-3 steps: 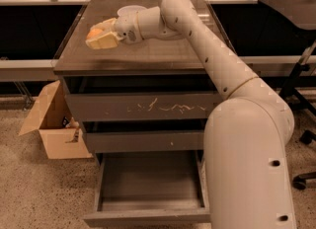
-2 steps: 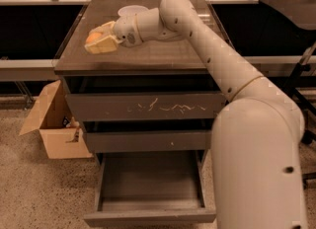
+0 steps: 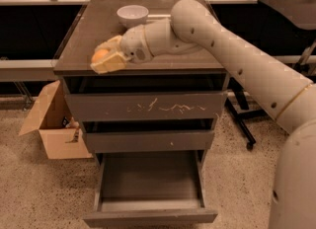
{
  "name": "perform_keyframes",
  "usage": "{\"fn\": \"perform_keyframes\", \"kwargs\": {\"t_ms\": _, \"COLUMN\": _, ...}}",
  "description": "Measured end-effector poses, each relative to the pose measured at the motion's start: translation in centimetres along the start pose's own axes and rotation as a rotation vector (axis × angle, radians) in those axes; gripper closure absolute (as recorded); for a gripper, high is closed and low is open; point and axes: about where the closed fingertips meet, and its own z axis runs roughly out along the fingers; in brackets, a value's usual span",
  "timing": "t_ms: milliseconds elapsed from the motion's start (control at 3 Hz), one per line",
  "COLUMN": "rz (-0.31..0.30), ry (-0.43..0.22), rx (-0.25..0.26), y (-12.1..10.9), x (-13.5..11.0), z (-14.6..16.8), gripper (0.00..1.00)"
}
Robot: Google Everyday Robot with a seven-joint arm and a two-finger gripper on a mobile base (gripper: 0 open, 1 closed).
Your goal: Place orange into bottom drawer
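The orange [image 3: 100, 55] is a small round fruit held between the cream fingers of my gripper [image 3: 106, 58], just above the front left corner of the cabinet top [image 3: 94, 25]. The gripper is shut on it. The bottom drawer [image 3: 150, 186] is pulled out below, a wide shallow tray, empty, with a plain front panel [image 3: 150, 218]. The gripper is high above it and to the left of its middle.
A white bowl [image 3: 132, 15] stands at the back of the cabinet top. The top drawer front [image 3: 145, 107] has white scratches; the middle drawer [image 3: 148, 140] is shut. An open cardboard box [image 3: 54, 124] stands on the floor to the left. A chair base [image 3: 242, 119] is at right.
The gripper has moved from the back left of the cabinet top toward its front edge, carrying the orange. The arm has uncovered more of the white bowl.
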Motion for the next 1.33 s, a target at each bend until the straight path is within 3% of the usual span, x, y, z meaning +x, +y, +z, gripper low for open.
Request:
{"fn": "perform_keyframes", "kwargs": {"t_ms": 333, "rz": 0.05, "ry": 0.041, "rx": -0.067, "y": 3.7, "x": 2.9, "z": 0.4, "gripper": 1.0}}
{"fn": "perform_keyframes", "kwargs": {"t_ms": 667, "rz": 0.11, "ry": 0.058, "rx": -0.099, "y": 7.8, "x": 8.1, "z": 2.4, "gripper": 1.0}}
{"fn": "perform_keyframes", "kwargs": {"t_ms": 1000, "rz": 0.121, "ry": 0.068, "rx": -0.114, "y": 8.3, "x": 8.9, "z": 2.7, "gripper": 1.0}}
{"fn": "perform_keyframes", "kwargs": {"t_ms": 1333, "rz": 0.174, "ry": 0.107, "rx": -0.155, "y": 10.4, "x": 13.0, "z": 3.4, "gripper": 1.0}}
